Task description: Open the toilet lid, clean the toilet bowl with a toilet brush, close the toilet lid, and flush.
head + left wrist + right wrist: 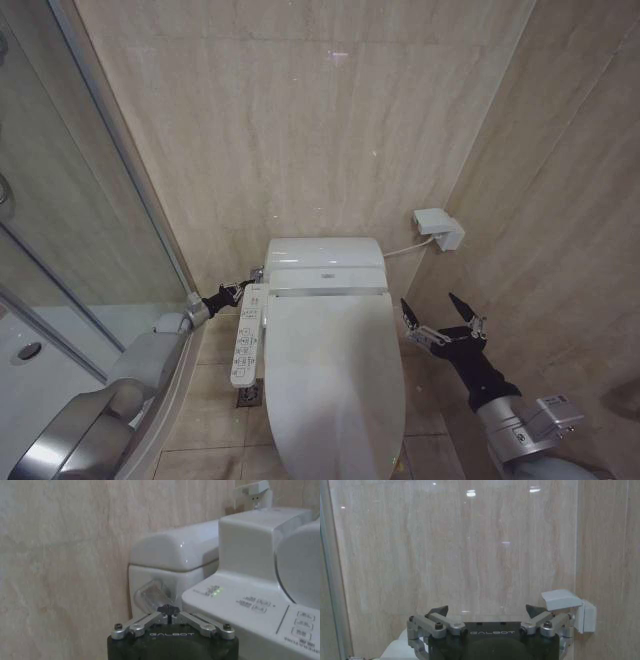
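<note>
The white toilet lid [335, 370] lies shut over the toilet bowl, which is hidden beneath it. The toilet brush is out of view. My left gripper [243, 288] is shut and reaches in beside the tank [325, 255], at the rear left of the toilet. In the left wrist view its joined tips [170, 612] sit right at the clear flush lever [150, 592] on the tank's side. My right gripper [440, 312] hangs open to the right of the lid with nothing between its fingers [535, 610].
A white button-panel arm [248, 335] runs along the toilet's left side, close to my left gripper. A glass shower partition [90, 230] stands at the left, tiled walls behind and at the right. A white wall box [440, 228] with a cable is to the right of the tank.
</note>
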